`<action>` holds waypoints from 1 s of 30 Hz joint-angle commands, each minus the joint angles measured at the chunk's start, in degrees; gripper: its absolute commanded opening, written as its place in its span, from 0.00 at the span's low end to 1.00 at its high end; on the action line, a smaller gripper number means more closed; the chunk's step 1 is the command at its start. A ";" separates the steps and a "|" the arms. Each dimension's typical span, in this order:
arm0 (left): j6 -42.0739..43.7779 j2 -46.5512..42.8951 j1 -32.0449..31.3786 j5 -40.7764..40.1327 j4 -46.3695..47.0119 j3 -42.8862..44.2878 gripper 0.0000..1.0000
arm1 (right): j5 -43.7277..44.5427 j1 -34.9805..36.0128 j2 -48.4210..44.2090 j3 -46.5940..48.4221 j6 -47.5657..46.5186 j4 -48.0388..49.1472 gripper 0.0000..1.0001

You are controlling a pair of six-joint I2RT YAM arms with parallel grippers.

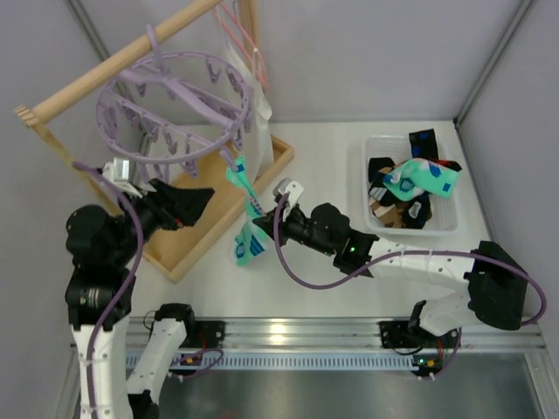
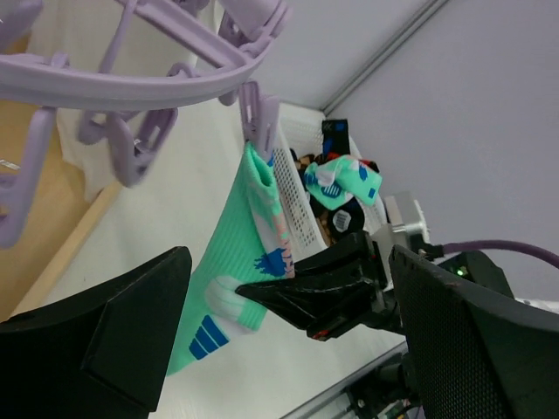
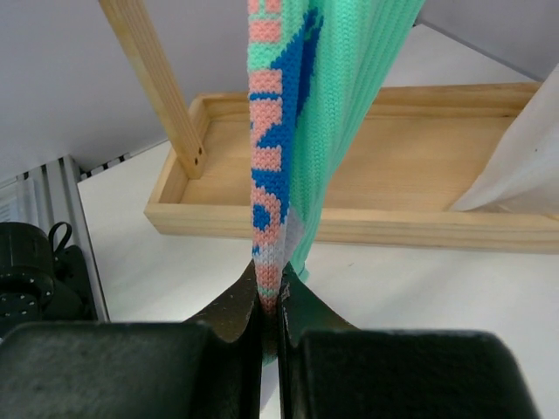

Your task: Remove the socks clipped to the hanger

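A mint-green sock (image 1: 245, 218) (image 2: 238, 262) (image 3: 341, 113) with blue, pink and white marks hangs from a clip on the lavender hanger (image 1: 175, 96) (image 2: 131, 78). My right gripper (image 1: 262, 209) (image 3: 271, 301) (image 2: 262, 292) is shut on that sock's patterned edge, about mid-length. The left gripper (image 1: 196, 202) (image 2: 288, 349) stands wide open beside the hanger's near rim, left of the sock and not touching it. More socks (image 1: 410, 183) (image 2: 341, 188), mint-green, black and diamond-patterned, lie in the white basket (image 1: 447, 223) at the right.
A wooden rack with a rail (image 1: 113, 65) and a tray base (image 1: 223, 223) (image 3: 349, 188) carries the hanger. A thin pink wire hanger (image 1: 244, 35) and a white cloth (image 1: 253, 109) (image 3: 524, 166) hang at the rail's far end.
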 commanded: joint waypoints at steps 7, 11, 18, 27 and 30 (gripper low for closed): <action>1.35 10.24 0.62 9.51 0.87 6.62 0.98 | 5.29 3.13 3.63 4.62 -0.79 -3.76 0.00; 2.58 13.84 -0.25 12.94 5.17 5.57 0.98 | 0.81 3.93 3.99 4.36 0.09 -1.39 0.00; -1.97 8.14 -1.57 17.42 29.94 -9.70 0.96 | -6.74 4.01 2.50 4.54 2.64 0.02 0.00; -4.00 8.66 -1.84 13.56 44.44 -16.93 0.89 | -16.15 4.01 1.27 3.49 3.25 2.48 0.00; -3.92 9.54 -1.84 11.80 45.52 -18.16 0.85 | -17.83 4.01 0.74 3.57 3.08 2.30 0.00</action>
